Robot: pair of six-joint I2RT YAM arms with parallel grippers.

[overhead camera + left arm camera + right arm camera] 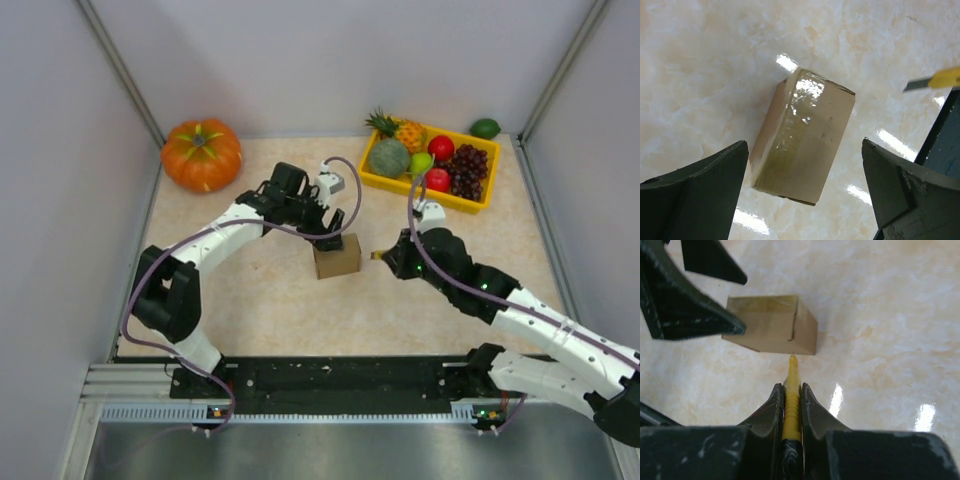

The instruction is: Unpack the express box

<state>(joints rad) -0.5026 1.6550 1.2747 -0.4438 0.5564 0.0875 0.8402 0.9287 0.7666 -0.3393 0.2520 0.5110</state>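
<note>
Currently: express box [337, 256] upright mid-table [270, 300], glossy tape over top. Left gripper [802, 147] directly above, jaws spread wide, clear of box sides. Right gripper [790, 389] just right of box, clamped on yellow knife [792, 371], tip close to box. Pumpkin [201, 154] far left; fruit tray [468, 205] far right.
</note>
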